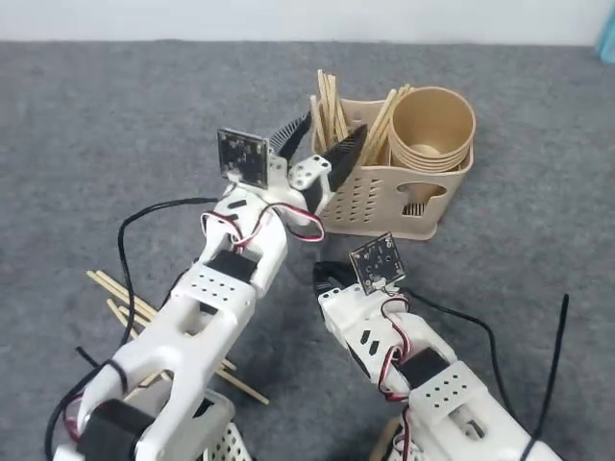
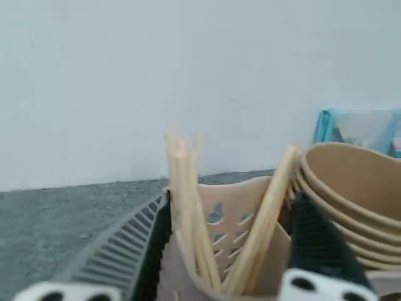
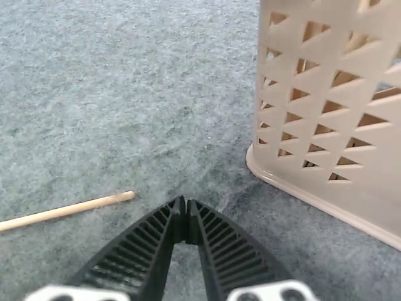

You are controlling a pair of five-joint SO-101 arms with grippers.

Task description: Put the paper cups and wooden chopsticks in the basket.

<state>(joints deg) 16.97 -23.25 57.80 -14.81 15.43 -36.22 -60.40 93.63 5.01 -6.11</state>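
basket [image 1: 394, 202] upper right of centre holds stacked paper cups [image 1: 434, 130] and chopsticks [image 1: 330, 96]. left gripper [image 1: 329, 136] spread wide around them, gripping nothing. right gripper [image 3: 186, 216] closed, empty. loose chopsticks [image 1: 120, 293] lower left on counter [image 1: 115, 134].

Grey short-pile carpet [image 1: 115, 125] covers work surface. Plain white wall [image 2: 156, 75] behind. Pale blue object [image 2: 357, 125] at wall, identity unclear.

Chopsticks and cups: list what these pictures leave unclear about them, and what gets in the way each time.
High view: the loose chopsticks run under the left arm, so their count is hidden.
High view: the stacked paper cups nest too tightly to count.
Right wrist view: one chopstick is cut off by the picture's edge.
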